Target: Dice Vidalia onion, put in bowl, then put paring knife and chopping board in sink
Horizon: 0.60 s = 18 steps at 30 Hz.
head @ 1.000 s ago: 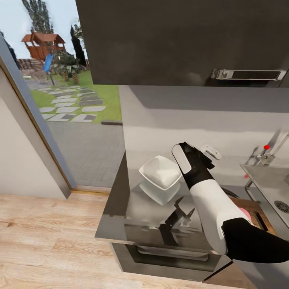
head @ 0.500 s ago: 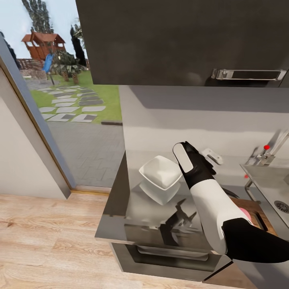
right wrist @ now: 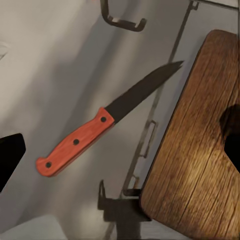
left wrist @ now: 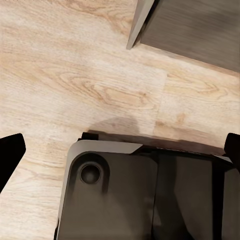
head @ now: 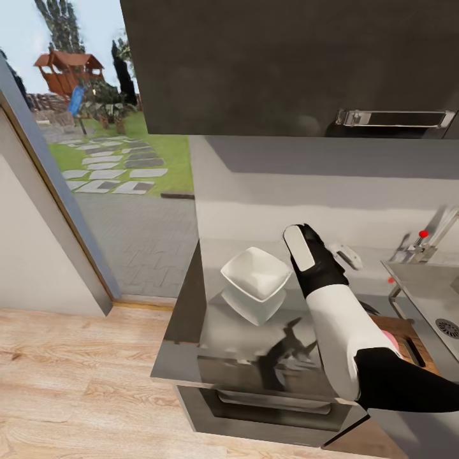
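My right arm reaches over the grey countertop (head: 191, 319), and its gripper (head: 346, 256) hangs open just right of the white bowl (head: 255, 274). Seen from the right wrist, the open gripper (right wrist: 120, 150) hovers over the paring knife (right wrist: 100, 127), which lies flat on the counter, red handle toward the bowl and dark blade toward the chopping board (right wrist: 200, 150). My forearm covers most of the chopping board (head: 414, 341). A pinkish rounded patch (head: 390, 341) on it may be the onion; I cannot tell. The sink (head: 424, 290) is at the far right. My left gripper (left wrist: 120, 150) is open, low over the floor.
The chrome tap (head: 424, 245) with its red-tipped lever stands behind the sink. A dark wall cabinet (head: 287, 64) with a steel handle hangs overhead. A glass door (head: 95, 159) at left opens onto a garden. Below are the wooden floor (head: 76, 382) and my dark base (left wrist: 140, 195).
My right wrist and gripper have shifted a little to the right, away from the bowl and toward the sink. The bowl and the view have stayed put.
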{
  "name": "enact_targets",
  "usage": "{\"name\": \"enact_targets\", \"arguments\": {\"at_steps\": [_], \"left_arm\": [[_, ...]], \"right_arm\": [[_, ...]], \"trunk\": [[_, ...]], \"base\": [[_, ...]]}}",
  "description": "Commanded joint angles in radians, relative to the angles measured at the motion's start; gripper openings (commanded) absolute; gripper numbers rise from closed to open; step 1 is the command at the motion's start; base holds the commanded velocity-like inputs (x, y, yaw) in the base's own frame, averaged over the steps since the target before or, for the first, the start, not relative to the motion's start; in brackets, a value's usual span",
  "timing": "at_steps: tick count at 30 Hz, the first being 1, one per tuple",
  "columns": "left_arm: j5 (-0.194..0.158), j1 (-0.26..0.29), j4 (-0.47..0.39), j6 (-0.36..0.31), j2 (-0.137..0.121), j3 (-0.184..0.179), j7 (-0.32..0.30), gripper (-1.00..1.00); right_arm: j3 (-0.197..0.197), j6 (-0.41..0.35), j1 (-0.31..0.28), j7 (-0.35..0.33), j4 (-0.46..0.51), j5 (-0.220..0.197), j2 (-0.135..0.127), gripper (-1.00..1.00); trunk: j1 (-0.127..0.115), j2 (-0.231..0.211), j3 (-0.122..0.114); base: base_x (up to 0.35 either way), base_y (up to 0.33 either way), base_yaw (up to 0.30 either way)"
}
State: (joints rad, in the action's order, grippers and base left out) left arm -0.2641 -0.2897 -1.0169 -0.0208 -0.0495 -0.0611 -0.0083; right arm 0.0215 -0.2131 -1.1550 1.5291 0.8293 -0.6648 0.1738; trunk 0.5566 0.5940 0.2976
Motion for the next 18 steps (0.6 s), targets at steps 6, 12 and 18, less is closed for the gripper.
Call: {"name": "enact_targets", "arguments": {"at_steps": [6, 12, 18], "left_arm": [[-0.01, 0.0, -0.003, -0.001, -0.001, -0.002, -0.001, 1.0], [-0.01, 0.0, -0.004, -0.001, -0.001, -0.002, -0.001, 1.0], [-0.01, 0.0, -0.003, -0.001, -0.001, -0.002, -0.001, 1.0]], "right_arm": [[0.015, -0.008, -0.001, 0.005, 0.002, -0.003, 0.001, 1.0], [0.014, -0.008, 0.0, 0.005, 0.002, -0.003, 0.001, 1.0], [0.014, -0.008, 0.0, 0.006, 0.002, -0.003, 0.001, 1.0]], "trunk": [[0.0, 0.001, 0.001], [0.0, 0.001, 0.001], [0.0, 0.001, 0.001]], "base": [[0.024, 0.0, 0.0], [0.221, 0.0, 0.0], [0.322, -0.057, 0.0]]}}
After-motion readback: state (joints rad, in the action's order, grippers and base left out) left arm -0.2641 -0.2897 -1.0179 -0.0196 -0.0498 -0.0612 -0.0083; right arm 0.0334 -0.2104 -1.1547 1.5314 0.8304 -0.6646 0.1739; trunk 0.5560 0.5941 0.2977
